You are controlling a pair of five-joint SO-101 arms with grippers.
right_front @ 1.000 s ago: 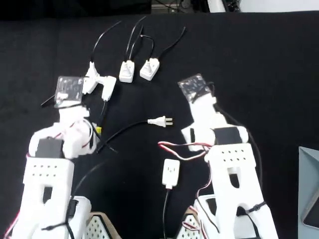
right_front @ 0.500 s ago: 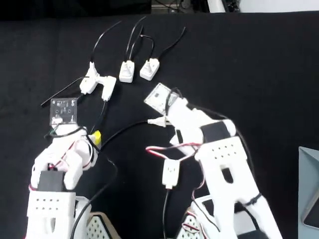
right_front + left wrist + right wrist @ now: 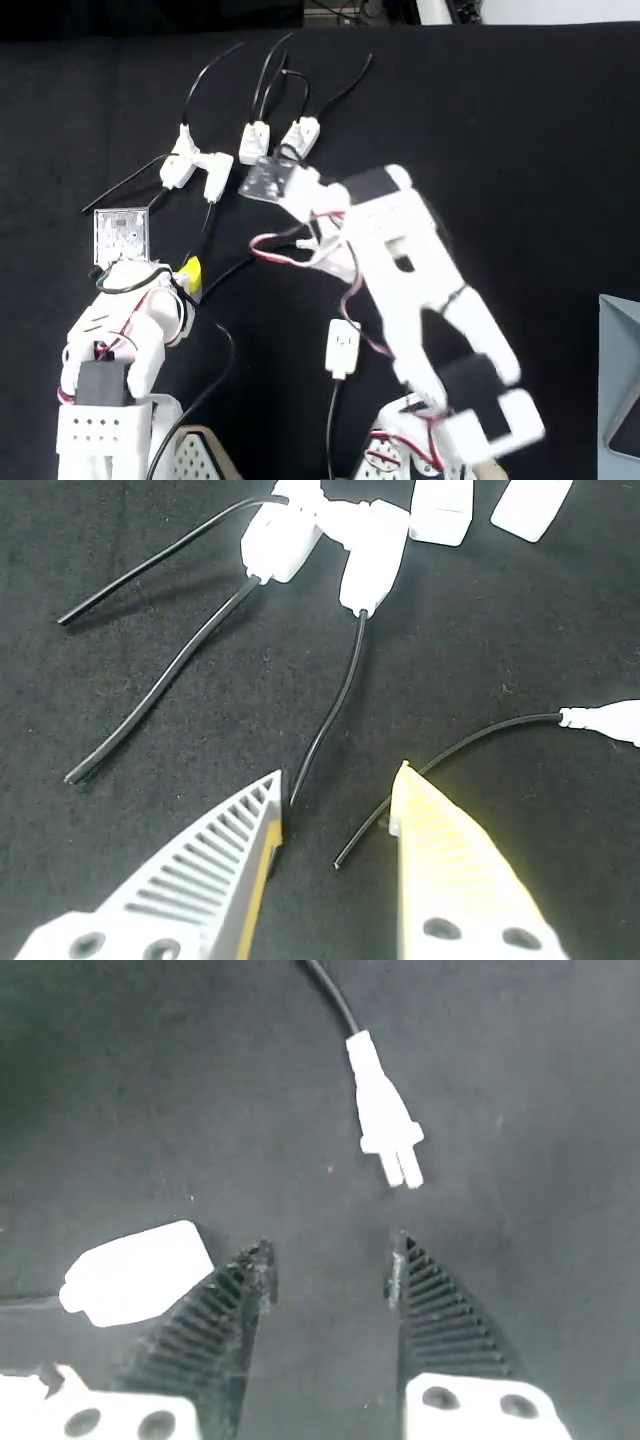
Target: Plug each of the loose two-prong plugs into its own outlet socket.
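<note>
A loose white two-prong plug [image 3: 385, 1125] lies flat on the black cloth just ahead of my right gripper [image 3: 332, 1243], prongs toward the open black fingers. A white outlet block [image 3: 135, 1272] lies beside one of those fingers. My right arm [image 3: 400, 250] stretches over the middle of the table and covers that plug from above. My left gripper [image 3: 340, 772] hangs open and holds nothing, over black cords; the same plug [image 3: 610, 720] lies off to its side. A separate outlet socket [image 3: 342, 348] on a cord sits near the front.
At the back lie a joined plug and socket [image 3: 198, 168] and two more white sockets [image 3: 254, 140] [image 3: 302, 135], their black cords running toward the far edge. Loose cord ends [image 3: 75, 775] lie ahead of the left gripper. A grey object [image 3: 622, 380] stands at the right edge.
My right arm has swung left and stretched forward over the loose plug. My left arm has drawn back toward its base, away from the joined plug and socket.
</note>
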